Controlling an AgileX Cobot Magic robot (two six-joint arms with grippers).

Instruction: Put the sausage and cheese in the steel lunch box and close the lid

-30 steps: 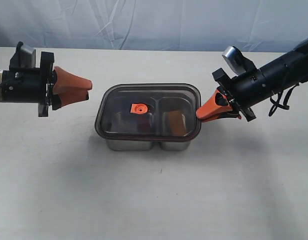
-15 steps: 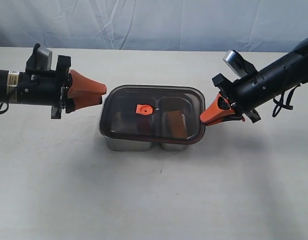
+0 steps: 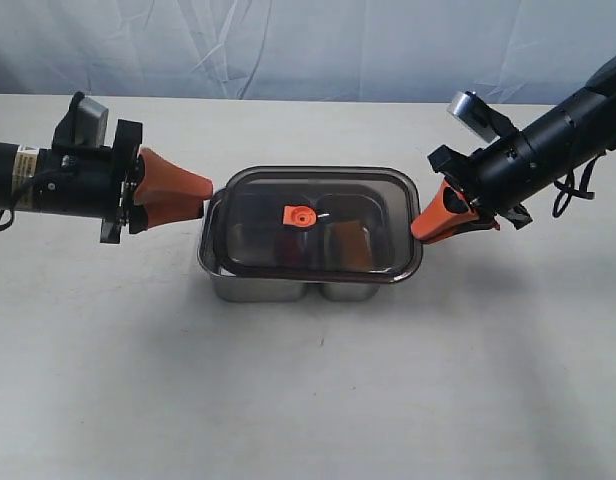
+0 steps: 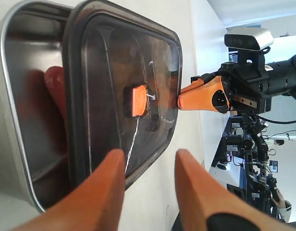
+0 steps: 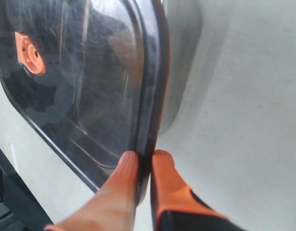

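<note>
The steel lunch box (image 3: 284, 288) stands mid-table. The dark translucent lid (image 3: 323, 200) with its orange valve tab (image 3: 299, 216) lies over it, shifted right, overhanging the right end and leaving a strip at the left end uncovered. My right gripper (image 3: 420, 228) is shut on the lid's right edge (image 5: 149, 96), one finger above and one below (image 5: 145, 155). My left gripper (image 3: 203, 195) is open at the box's left end, nothing between its fingers (image 4: 149, 155). The red sausage (image 4: 54, 84) lies in the left compartment. The cheese (image 3: 350, 245) shows dimly through the lid on the right.
Bare pale tabletop (image 3: 308, 400) surrounds the box. A blue-white cloth backdrop (image 3: 308, 45) hangs behind the table's far edge. Both arms (image 3: 48, 180) reach in low from the sides.
The lid has slid rightward with my right gripper, uncovering the box's left end. My left gripper has moved right up to the box's left end, still open.
</note>
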